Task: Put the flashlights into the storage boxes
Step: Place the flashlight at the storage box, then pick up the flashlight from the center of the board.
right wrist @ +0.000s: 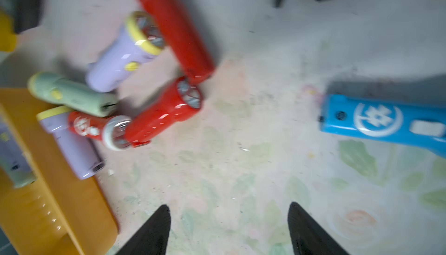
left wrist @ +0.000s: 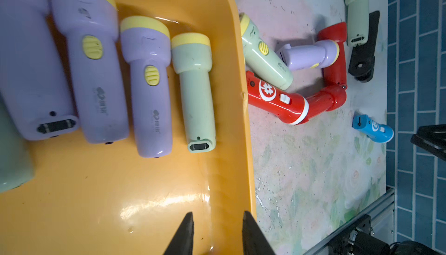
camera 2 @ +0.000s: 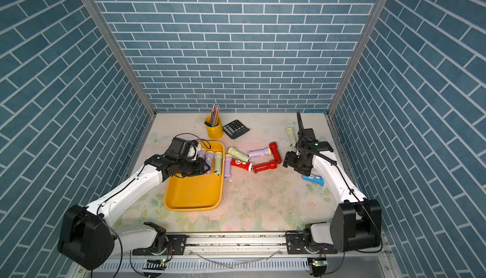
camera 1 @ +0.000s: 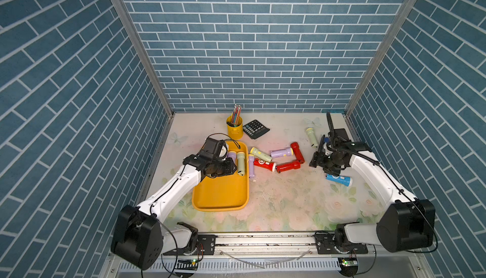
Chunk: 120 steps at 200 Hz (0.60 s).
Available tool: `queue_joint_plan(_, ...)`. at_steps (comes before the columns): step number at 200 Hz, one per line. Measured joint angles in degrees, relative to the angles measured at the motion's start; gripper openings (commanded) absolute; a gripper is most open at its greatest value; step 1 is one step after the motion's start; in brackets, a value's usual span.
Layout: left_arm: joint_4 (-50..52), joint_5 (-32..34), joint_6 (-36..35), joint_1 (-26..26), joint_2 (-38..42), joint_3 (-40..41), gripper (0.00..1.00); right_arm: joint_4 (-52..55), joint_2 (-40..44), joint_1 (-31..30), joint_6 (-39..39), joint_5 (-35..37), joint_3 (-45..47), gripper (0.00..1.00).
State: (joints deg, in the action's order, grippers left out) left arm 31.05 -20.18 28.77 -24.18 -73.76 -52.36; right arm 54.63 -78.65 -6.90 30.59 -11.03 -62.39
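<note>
The floral tabletop (camera 1: 289, 205) bears the orange-yellow tray (camera 1: 221, 195) beneath the left fingers (left wrist: 184, 237). Ahead of the right fingers (right wrist: 154, 232), red flashlights (right wrist: 159, 118), lilac flashlights (right wrist: 120, 56) and a green flashlight (right wrist: 72, 94) lie touching; the blue flashlight (right wrist: 376, 118) lies near those fingers. Pencil cup (camera 1: 234, 129) and calculator (camera 1: 255, 128) stand well beyond.

Blue brick-patterned walls (camera 1: 249, 40) stand at nine, twelve and three o'clock around the scuffed, pale floral bench (camera 1: 289, 205); a metal rail (camera 1: 263, 239) at six.
</note>
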Motion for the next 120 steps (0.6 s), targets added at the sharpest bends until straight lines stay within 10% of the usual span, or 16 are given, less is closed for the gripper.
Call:
queue_joint_plan(59,-3.41,-0.35,0.42,-4.42,-7.21,-4.17,0.33,-6.75,-4.59,11.19,15.1,-12.44,7.96,0.85)
queue_joint_plan(120,-5.33,-0.59,0.39,-5.42,-8.52,-4.57,0.32,-16.13,-1.2,11.61,37.38,-6.6,9.81,0.77)
